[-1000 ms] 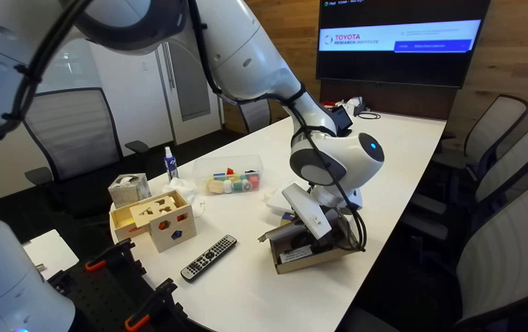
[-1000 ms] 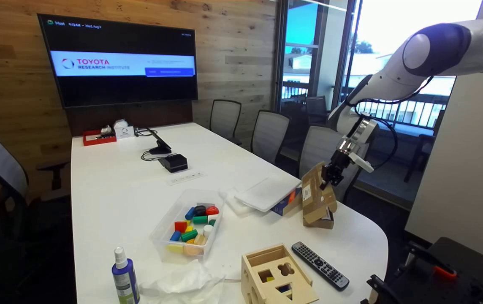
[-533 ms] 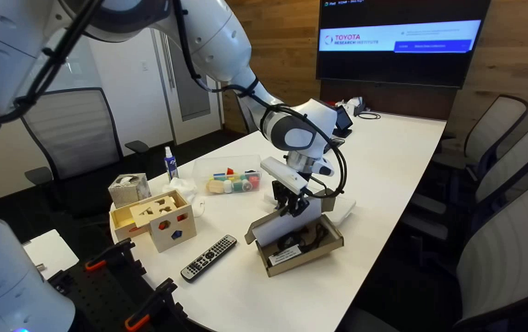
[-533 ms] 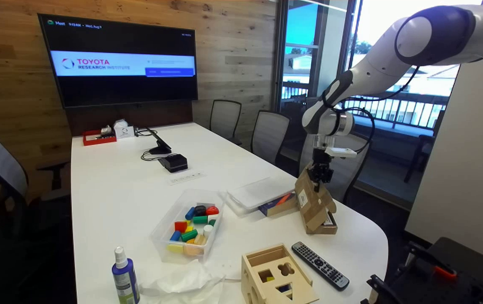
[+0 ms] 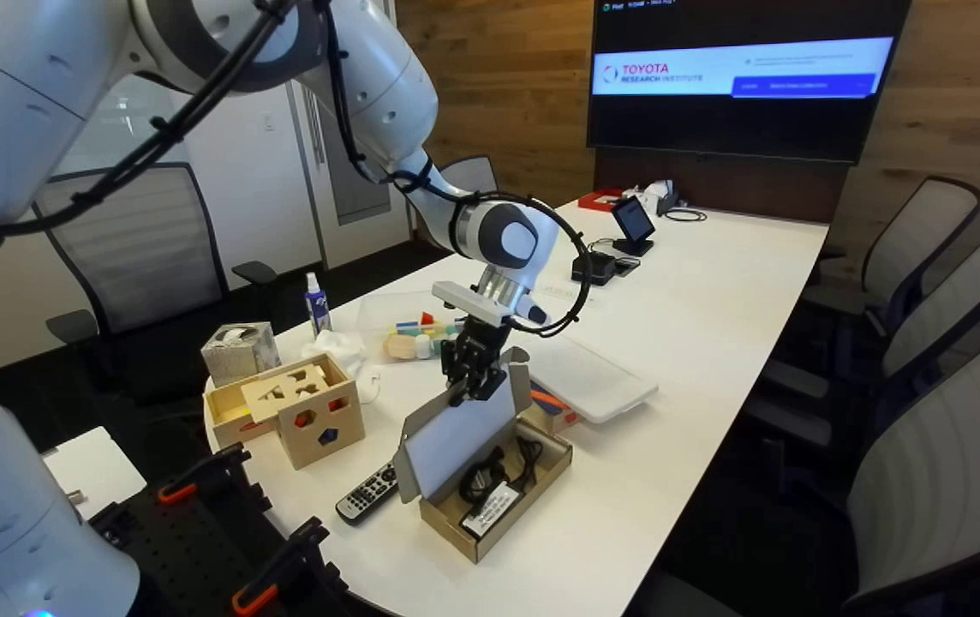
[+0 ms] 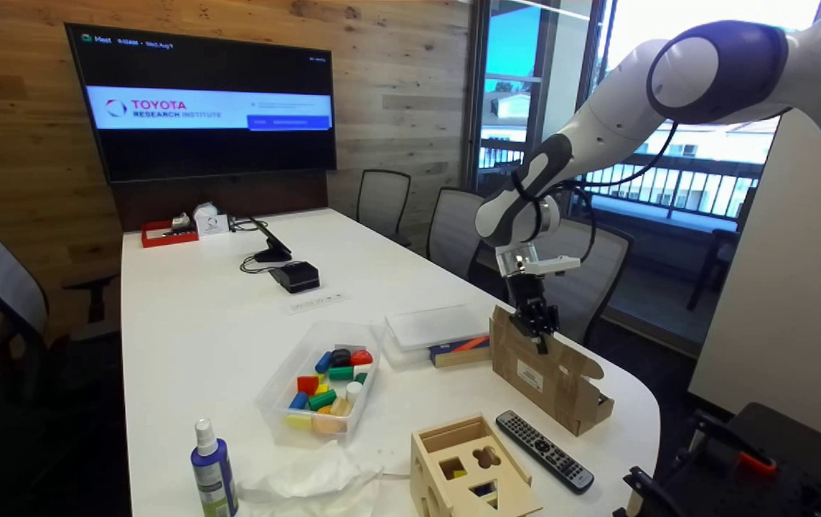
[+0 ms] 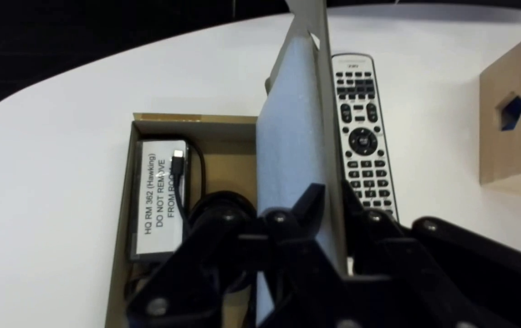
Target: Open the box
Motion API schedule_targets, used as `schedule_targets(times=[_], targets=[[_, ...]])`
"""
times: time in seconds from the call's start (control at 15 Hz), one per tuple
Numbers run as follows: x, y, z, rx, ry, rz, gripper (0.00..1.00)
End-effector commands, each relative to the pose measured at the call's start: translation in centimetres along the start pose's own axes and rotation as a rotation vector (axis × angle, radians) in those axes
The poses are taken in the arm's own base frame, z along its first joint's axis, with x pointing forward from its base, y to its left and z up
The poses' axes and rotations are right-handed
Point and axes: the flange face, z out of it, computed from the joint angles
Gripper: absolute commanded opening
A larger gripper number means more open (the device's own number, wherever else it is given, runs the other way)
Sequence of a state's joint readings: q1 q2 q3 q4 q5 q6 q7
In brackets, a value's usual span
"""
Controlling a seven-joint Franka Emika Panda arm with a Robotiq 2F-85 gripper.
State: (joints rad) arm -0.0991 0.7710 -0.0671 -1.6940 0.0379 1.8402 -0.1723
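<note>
The tan cardboard box (image 5: 447,527) stands on the white table with its lid (image 5: 456,437) raised nearly upright. Cables and a labelled black device (image 7: 160,196) lie inside the box. In an exterior view the lid's brown outer face (image 6: 561,380) hides most of the inside. My gripper (image 5: 464,394) is at the lid's top edge, also in an exterior view (image 6: 538,341). In the wrist view the gripper (image 7: 333,196) has one finger on each side of the lid (image 7: 290,123) and looks closed on its edge. Where the pads touch is dark.
A remote (image 6: 543,451) lies close behind the lid. The wooden shape cube (image 6: 479,467) stands near it. A flat white box (image 5: 593,381) and a blue-orange box (image 6: 459,350) are beside the cardboard box. A clear bin of blocks (image 6: 321,388) and a spray bottle (image 6: 213,467) stand farther off.
The gripper has moved toward the wooden cube and remote, and the wrist has turned. The box has turned and slid with it, and its lid stands more upright, with the inside more exposed.
</note>
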Motion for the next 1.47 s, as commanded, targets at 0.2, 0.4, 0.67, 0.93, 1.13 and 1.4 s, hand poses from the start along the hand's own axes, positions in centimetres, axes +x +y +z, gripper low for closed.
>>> schedule_targets(times=[0.2, 0.4, 0.67, 0.93, 1.13, 1.4], targets=[[3.0, -4.9, 2.7, 0.033, -0.163, -0.123, 0.03], [4.4, -6.7, 3.8, 0.042, -0.163, -0.193, 0.03], [6.1, -8.0, 5.6, 0.069, -0.124, -0.323, 0.03], [7.5, -8.6, 7.9, 0.09, -0.061, -0.445, 0.03], [8.4, -8.6, 9.1, 0.084, 0.006, -0.518, 0.03], [9.1, -8.1, 10.0, 0.087, 0.059, -0.569, 0.03]])
